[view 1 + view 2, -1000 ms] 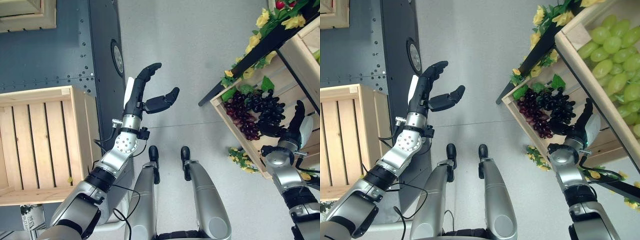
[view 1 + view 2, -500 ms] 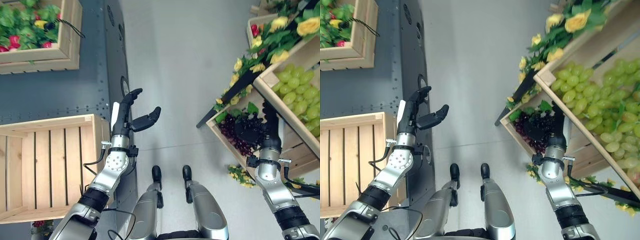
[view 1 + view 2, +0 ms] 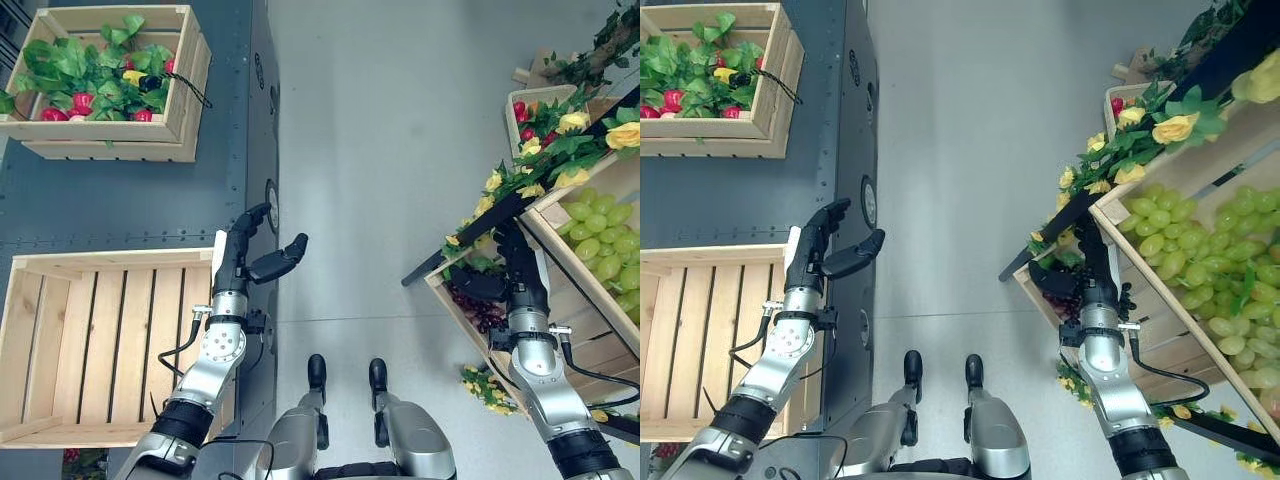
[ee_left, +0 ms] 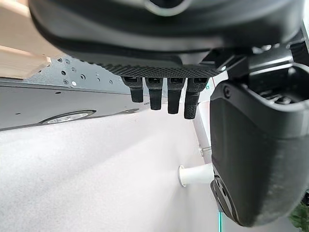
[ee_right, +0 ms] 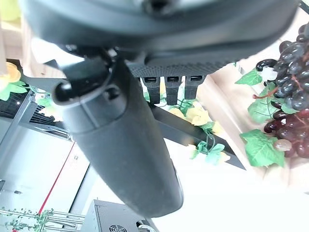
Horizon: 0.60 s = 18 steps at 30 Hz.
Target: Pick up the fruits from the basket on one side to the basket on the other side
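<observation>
My right hand (image 3: 522, 280) reaches over the slanted wooden crate (image 3: 455, 318) on the right, above a bunch of dark grapes (image 3: 478, 312). In the right wrist view its fingers (image 5: 166, 89) are straight and the thumb stands apart, with nothing between them; the dark grapes (image 5: 289, 92) lie just beside. An empty slatted crate (image 3: 100, 340) stands on the left. My left hand (image 3: 238, 262) is raised next to that crate's right edge, open and empty.
A higher crate on the right holds green grapes (image 3: 600, 235), edged with yellow flowers and leaves (image 3: 560, 140). A crate of leafy greens and red fruit (image 3: 100, 60) sits at the far left on a dark metal plate (image 3: 120, 200). Grey floor runs between the two sides.
The whole picture has shifted, so the camera has moved. My right hand has slid from beside the dark grapes to over them. The left hand stays raised and open.
</observation>
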Tool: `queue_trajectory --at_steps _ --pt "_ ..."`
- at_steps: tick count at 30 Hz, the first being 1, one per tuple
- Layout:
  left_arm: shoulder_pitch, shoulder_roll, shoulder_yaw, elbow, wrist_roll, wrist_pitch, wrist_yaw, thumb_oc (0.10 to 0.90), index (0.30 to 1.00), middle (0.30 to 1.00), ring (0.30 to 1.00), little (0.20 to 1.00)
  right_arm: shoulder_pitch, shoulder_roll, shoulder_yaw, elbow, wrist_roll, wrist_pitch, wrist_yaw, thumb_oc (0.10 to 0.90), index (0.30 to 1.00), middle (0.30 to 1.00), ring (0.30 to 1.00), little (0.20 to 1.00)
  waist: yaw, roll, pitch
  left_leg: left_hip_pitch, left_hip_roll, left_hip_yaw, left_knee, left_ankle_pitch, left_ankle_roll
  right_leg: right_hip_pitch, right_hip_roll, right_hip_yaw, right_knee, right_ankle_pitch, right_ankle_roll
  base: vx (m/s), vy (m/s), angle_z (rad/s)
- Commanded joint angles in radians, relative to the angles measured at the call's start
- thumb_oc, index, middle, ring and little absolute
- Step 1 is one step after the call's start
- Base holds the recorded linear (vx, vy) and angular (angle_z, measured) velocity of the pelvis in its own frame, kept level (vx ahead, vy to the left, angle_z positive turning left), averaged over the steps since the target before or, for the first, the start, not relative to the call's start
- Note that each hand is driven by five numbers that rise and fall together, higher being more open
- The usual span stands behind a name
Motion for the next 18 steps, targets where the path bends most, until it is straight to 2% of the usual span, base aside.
queue_trajectory --at_steps 1,15,18 --pt "0.058 -0.027 0.0 0.015 0.006 -0.074 -0.009 0.8 0.9 0.9 0.9 0.9 -0.006 -0.012 0.031 -0.048 0.019 -0.11 0.109 0.8 0.9 0.9 0.9 0.9 0.037 -0.003 -0.323 -0.008 -0.034 0.006 0.002 -0.128 -0.032 -0.062 0.016 -0.017 0.05 -0.033 0.021 0.06 0.043 0.0" --pt "0.14 -0.005 0.046 -0.002 -0.006 -0.06 -0.05 0.8 0.9 0.9 0.9 0.9 0.079 0.029 0.06 0.004 0.069 0.025 0.215 0.8 0.9 0.9 0.9 0.9 0.031 0.001 -0.365 0.028 -0.035 0.029 0.002 -0.148 -0.019 -0.042 0.005 -0.021 0.055 -0.04 0.028 0.04 0.022 -0.01" --pt "0.153 0.0 0.06 -0.004 -0.01 -0.055 -0.059 0.8 0.9 0.9 0.9 0.9 0.108 0.026 0.067 0.017 0.044 0.075 0.272 0.8 0.9 0.9 0.9 0.9 0.023 -0.001 -0.368 0.032 -0.033 0.038 0.002 -0.151 -0.016 -0.044 0.006 -0.013 0.06 -0.041 0.029 0.01 0.004 -0.01"
